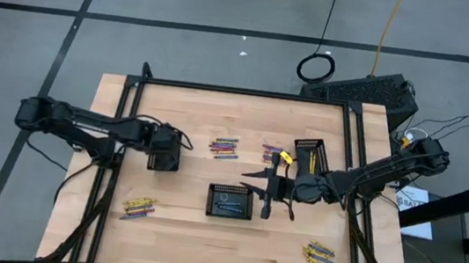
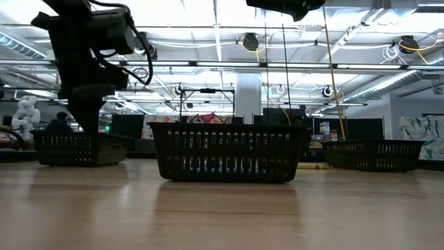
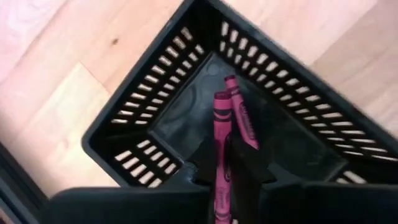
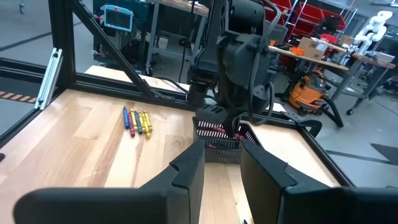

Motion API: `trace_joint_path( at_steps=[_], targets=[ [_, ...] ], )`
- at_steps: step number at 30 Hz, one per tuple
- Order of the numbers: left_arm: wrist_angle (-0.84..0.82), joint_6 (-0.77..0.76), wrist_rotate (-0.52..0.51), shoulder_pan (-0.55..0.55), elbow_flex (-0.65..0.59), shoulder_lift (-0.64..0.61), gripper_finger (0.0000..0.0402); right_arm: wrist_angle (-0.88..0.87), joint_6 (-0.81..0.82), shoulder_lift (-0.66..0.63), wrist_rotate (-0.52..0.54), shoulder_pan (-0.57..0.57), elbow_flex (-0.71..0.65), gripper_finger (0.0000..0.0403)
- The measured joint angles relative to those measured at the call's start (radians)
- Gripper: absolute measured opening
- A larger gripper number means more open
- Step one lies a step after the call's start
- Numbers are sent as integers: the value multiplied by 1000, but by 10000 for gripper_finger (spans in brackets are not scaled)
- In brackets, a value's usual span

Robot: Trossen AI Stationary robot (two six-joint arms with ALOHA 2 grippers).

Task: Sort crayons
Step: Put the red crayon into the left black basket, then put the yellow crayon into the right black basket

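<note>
Pale wooden boards make up the table (image 1: 204, 243), framed by dark rails, with grey floor and cables around it and a lit workshop behind in the low view. Both dark arms reach in over the wood. The left arm (image 1: 76, 121) stretches from the left edge, and its left gripper (image 3: 225, 163) hangs over the left tray (image 3: 134, 134), a black slotted basket at the table's left side. The right arm (image 1: 372, 169) comes in from the right edge; the right gripper (image 1: 269, 189) sits just right of the centre tray (image 1: 230, 201), its two fingers spread apart with nothing between them.

A third black tray (image 1: 308, 154) stands at the right rear, beside the right arm.

In the left wrist view the left gripper's fingers are closed on a pink crayon (image 3: 221, 134), held pointing down into the left tray — a second pink crayon (image 3: 244, 121) lies on that tray's floor just beside it.

Loose crayons lie in four small clusters on the wood: one group (image 1: 225, 147) behind the centre tray, another (image 1: 272, 153) near the rear tray, a mostly yellow cluster (image 1: 138, 207) at front left, and one more (image 1: 319, 257) at front right. A few dark crayons (image 1: 228, 203) rest inside the centre tray.
</note>
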Motion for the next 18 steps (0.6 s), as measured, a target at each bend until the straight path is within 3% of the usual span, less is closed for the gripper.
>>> trace_joint_path(
  at_steps=[9,14,18],
  targets=[
    [-3,113,1,59,77,-57,141,-20,7,0,0,2,0,86],
    [24,161,-2,45,136,-137,162,-30,91,8,-1,-14,0,86],
    [210,207,-45,-22,123,-205,164,-36,142,45,-3,-22,0,86]
  ],
)
